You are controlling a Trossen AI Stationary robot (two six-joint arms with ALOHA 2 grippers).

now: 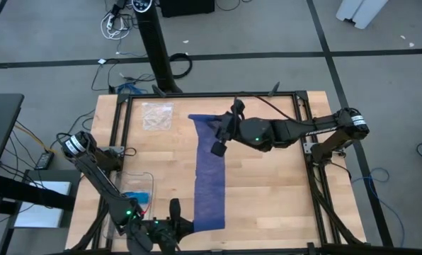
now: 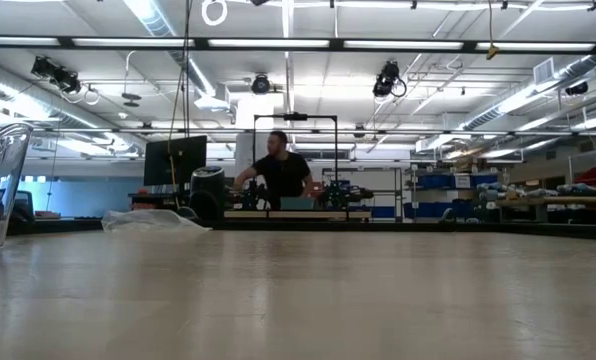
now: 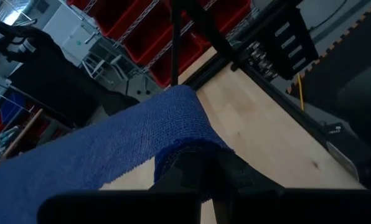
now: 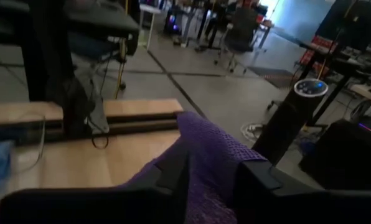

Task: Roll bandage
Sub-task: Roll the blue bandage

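Observation:
The blue-violet bandage point(image 1: 209, 177) is stretched as a long flat strip above the wooden table point(image 1: 267, 191), running from the far side to the near edge. My right gripper point(image 1: 221, 134) is at its far end and partly open around it. My left gripper point(image 1: 179, 227) is at its near end, by the table's near edge, and shut on it. In the left wrist view the bandage point(image 3: 111, 149) humps up over the fingers. In the right wrist view it point(image 4: 213, 155) bulges up between the fingers. The bandage does not show in the low view. My left gripper holds the bandage's near end at its left edge point(image 3: 173, 155), coming level from the table's left. The fingers point(image 3: 198, 177) are partly covered by the cloth, which rises over them in a hump. One layer or several, I cannot tell. My right gripper has the bandage's far end near its right edge point(image 4: 204, 168) between its two fingers point(image 4: 173, 171), coming from the table's right. The cloth is bunched and stands up between the fingers. The rest of the strip is stretched in the air between the grippers.
A clear plastic bag point(image 1: 158, 115) lies at the far left of the table, and shows in the low view point(image 2: 153, 220). A clear container point(image 1: 137, 193) with a light-blue item stands near left. A person point(image 2: 278, 170) is in the room behind the table.

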